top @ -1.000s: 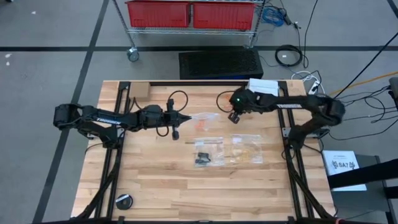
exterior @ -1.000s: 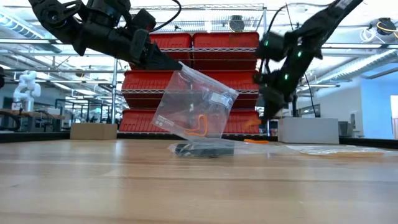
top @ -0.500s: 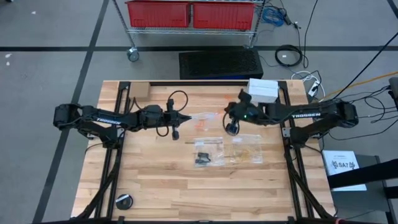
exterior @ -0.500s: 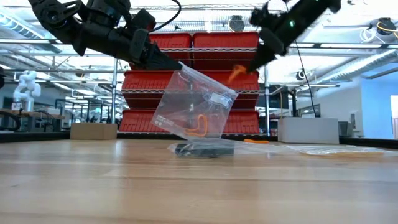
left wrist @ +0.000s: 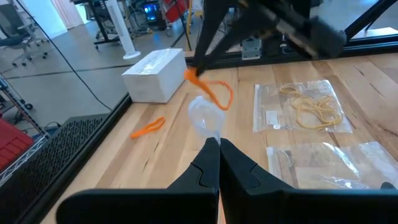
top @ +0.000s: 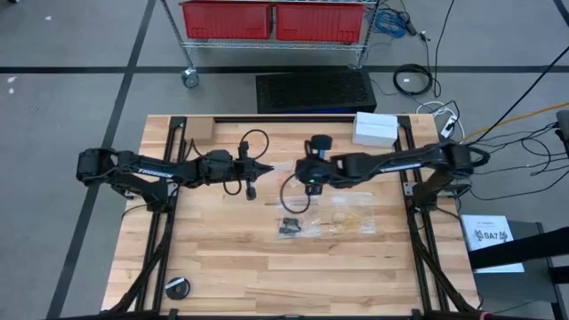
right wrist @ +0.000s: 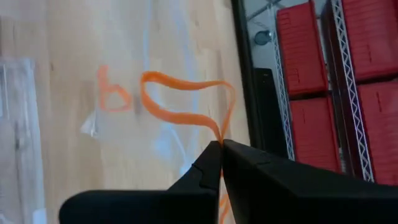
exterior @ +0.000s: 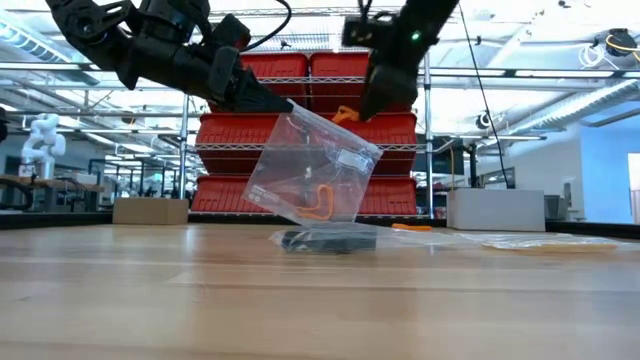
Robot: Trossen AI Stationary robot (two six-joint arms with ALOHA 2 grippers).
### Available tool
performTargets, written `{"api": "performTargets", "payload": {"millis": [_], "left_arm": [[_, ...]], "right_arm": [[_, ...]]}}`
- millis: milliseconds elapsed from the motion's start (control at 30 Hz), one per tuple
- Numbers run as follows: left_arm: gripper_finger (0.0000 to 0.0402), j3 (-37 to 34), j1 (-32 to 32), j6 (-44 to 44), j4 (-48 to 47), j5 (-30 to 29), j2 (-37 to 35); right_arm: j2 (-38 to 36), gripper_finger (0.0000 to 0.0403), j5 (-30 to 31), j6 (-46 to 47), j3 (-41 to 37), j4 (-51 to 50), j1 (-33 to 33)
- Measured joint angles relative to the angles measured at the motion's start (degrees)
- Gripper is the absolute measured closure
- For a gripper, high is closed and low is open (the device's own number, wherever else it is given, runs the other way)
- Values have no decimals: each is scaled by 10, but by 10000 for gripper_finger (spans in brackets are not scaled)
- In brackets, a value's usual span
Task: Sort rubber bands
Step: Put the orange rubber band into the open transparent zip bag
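Orange rubber band [right wrist: 186, 102] dangles from the right gripper [exterior: 372, 100], fingers pinched on it above the clear bag [exterior: 312, 168] that the left gripper [exterior: 262, 98] clamps aloft. Released off the bag's mouth, I'd guess it drops onto the table [top: 222, 258].

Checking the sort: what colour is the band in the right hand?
Orange band, pinched in the right hand; right wrist view shows it best.
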Motion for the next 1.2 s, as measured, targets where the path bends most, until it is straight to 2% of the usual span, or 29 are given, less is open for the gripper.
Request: {"api": "performTargets", "payload": {"millis": [167,233,400,733,1200], "left_arm": [[401,0,0,0,-1,0,0],[401,0,0,0,-4,0,0],[401,0,0,0,-6,0,0],[401,0,0,0,-4,0,0],[401,0,0,0,-4,0,0]], "right_arm": [[44,403,4,-33,42,-20,0],[50,403,37,-32,54,-27,0],[40,403,70,-29,65,-47,0],[26,403,72,-30,66,-44,8],[59,403,-10,-60,66,-14,9]]}}
